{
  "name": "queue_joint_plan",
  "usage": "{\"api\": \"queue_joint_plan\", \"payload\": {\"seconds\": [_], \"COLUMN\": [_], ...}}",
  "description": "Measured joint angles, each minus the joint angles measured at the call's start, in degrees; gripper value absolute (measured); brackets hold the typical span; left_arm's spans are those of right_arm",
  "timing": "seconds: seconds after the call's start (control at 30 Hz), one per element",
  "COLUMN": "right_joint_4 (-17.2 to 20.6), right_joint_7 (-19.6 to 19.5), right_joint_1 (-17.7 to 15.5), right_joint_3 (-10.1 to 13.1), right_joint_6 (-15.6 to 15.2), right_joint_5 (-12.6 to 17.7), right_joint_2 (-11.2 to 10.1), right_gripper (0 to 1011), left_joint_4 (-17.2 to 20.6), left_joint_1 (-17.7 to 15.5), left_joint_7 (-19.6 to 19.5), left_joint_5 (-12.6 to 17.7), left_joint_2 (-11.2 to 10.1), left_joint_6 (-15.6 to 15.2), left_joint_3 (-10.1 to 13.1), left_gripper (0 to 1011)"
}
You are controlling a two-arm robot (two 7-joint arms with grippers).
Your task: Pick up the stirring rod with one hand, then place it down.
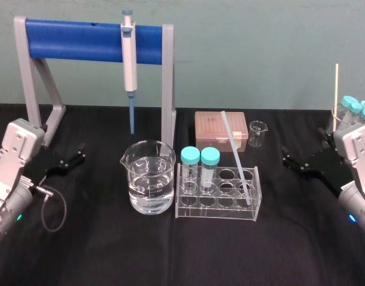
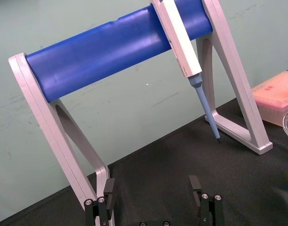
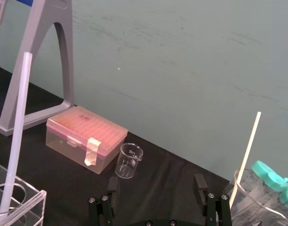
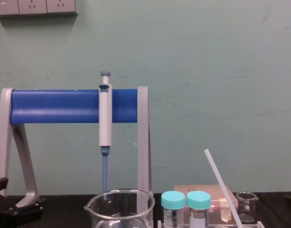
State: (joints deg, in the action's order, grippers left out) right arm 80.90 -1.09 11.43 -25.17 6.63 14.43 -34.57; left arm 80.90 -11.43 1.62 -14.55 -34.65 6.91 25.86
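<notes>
While my right gripper (image 1: pixel 288 159) is lying low over the black tabletop (image 1: pixel 182 256) at the right edge, its flat black fingers (image 3: pixel 199 184) are standing wide apart and gripping nothing. Bare black surface is lying open between it and the clear acrylic test-tube rack (image 1: pixel 215 215) toward the middle. The long, thin, translucent white stirring rod (image 1: pixel 235 154) is leaning in a right-end hole of that rack, its lower end down inside and its upper end tilting back over the pink lidded tip box (image 1: pixel 221 128). A small empty glass beaker (image 1: pixel 257 132) is standing just beside the box on my gripper's side. Two teal-capped tubes (image 1: pixel 190 156) are sitting in the rack's left holes, and a large glass beaker of water (image 1: pixel 149 179) is standing just left of it. My left gripper (image 1: pixel 80 154) is resting at the left edge, likewise spread open and empty, near the foot of the grey stand with the blue bar (image 1: pixel 81 39), where a grey-white pipette (image 1: pixel 129 56) is hanging.
</notes>
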Motion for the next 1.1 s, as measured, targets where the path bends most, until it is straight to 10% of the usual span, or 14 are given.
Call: {"api": "queue_joint_plan", "payload": {"seconds": [0.27,0.63,1.1], "right_joint_4": [1.69,8.41,8.13], "right_joint_7": [1.75,11.62,19.71], "right_joint_1": [-0.05,-0.50,3.89], "right_joint_3": [3.31,9.39,5.75], "right_joint_6": [-1.59,-11.19,-12.74], "right_joint_5": [3.21,19.30,17.19], "right_joint_2": [0.81,4.09,6.18], "right_gripper": [1000,1000,1000], "left_joint_4": [0.00,0.00,0.00], "left_joint_1": [0.00,0.00,0.00], "left_joint_7": [0.00,0.00,0.00], "left_joint_5": [0.00,0.00,0.00], "left_joint_2": [0.00,0.00,0.00], "left_joint_6": [0.00,0.00,0.00], "left_joint_3": [0.00,0.00,0.00], "left_gripper": [1000,1000,1000]}}
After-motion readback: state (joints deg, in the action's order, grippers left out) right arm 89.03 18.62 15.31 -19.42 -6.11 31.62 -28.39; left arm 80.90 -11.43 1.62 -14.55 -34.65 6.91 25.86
